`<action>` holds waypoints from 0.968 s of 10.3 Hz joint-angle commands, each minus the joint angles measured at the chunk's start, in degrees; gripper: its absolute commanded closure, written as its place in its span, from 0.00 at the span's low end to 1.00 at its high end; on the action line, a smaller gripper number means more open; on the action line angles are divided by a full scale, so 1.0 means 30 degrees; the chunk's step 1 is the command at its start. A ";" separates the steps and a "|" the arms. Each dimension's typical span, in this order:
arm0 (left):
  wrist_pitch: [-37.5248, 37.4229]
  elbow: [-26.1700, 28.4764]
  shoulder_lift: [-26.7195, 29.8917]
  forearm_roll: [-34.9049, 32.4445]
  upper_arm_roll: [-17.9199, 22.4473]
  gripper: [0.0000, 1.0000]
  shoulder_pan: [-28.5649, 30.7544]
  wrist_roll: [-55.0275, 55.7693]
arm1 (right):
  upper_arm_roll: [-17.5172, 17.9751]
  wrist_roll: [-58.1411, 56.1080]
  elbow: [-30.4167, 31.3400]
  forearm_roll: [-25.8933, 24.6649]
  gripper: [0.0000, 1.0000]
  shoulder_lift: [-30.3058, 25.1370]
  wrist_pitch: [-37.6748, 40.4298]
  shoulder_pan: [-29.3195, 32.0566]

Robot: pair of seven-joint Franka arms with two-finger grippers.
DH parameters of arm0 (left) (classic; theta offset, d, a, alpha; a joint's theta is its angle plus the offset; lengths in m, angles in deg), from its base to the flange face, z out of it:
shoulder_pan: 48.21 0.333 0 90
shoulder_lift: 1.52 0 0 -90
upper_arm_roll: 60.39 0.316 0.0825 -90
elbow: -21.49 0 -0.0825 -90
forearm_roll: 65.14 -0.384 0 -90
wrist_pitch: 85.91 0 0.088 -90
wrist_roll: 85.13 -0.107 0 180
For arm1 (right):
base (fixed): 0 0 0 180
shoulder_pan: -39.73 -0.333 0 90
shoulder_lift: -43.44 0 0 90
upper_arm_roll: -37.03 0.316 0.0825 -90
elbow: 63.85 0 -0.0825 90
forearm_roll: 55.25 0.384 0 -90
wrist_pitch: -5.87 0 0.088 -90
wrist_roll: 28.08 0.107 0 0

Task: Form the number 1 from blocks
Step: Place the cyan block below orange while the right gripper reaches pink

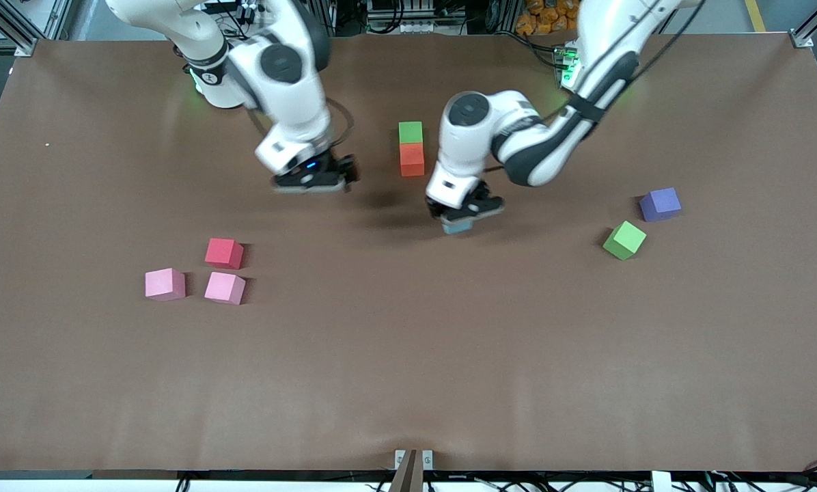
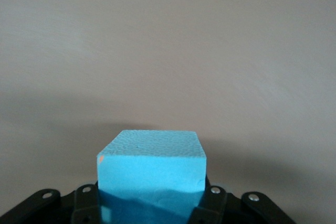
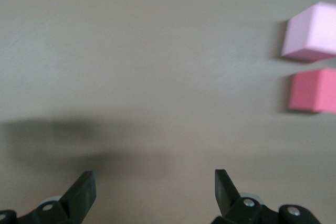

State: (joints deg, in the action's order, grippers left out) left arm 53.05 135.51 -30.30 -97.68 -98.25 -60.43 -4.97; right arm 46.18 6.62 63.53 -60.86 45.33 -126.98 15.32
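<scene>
The left gripper [image 1: 464,217] is clenched on a small matte cyan foam cube [image 1: 458,227], which fills the space between its fingers in the left wrist view [image 2: 151,169], over the bare brown table cover [image 1: 408,355]. Beside this gripper, toward the arms' bases, a small green foam cube [image 1: 410,132] and a small orange foam cube [image 1: 412,160] lie touching in a short line, the green one farther from the front camera. Toward the left arm's end of the table from it sit a second green cube [image 1: 624,240] and a purple cube [image 1: 660,204], near each other but apart.

The right gripper [image 1: 315,179] hangs over bare table with its fingers [image 3: 84,192] spread wide and nothing between them. Nearer the front camera than this gripper, toward the right arm's end, lie a red cube [image 1: 224,253] and two light pink cubes [image 1: 225,288] [image 1: 165,284]; the red one sits just beside one pink.
</scene>
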 commanded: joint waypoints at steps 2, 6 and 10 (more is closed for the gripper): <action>-0.0207 -0.2290 -0.2470 -0.0197 0.0258 1.00 -0.2016 -0.1761 | 0.0524 -0.5017 0.0753 -0.0270 0.00 -0.1361 0.0484 0.4288; -0.0296 -0.2735 -0.4261 -0.0109 0.0812 1.00 -0.3685 -0.1615 | 0.0495 -0.8807 0.0344 -0.0007 0.00 -0.0429 -0.0128 0.7487; -0.0472 -0.2705 -0.4263 -0.0021 0.1225 1.00 -0.3983 -0.1585 | -0.0322 -0.8840 -0.1555 0.1742 0.00 0.2905 -0.0863 0.7845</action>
State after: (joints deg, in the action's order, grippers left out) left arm 52.52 128.37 -42.69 -97.68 -95.49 -71.45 -9.11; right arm 45.78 -19.19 63.17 -58.88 48.46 -129.33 38.34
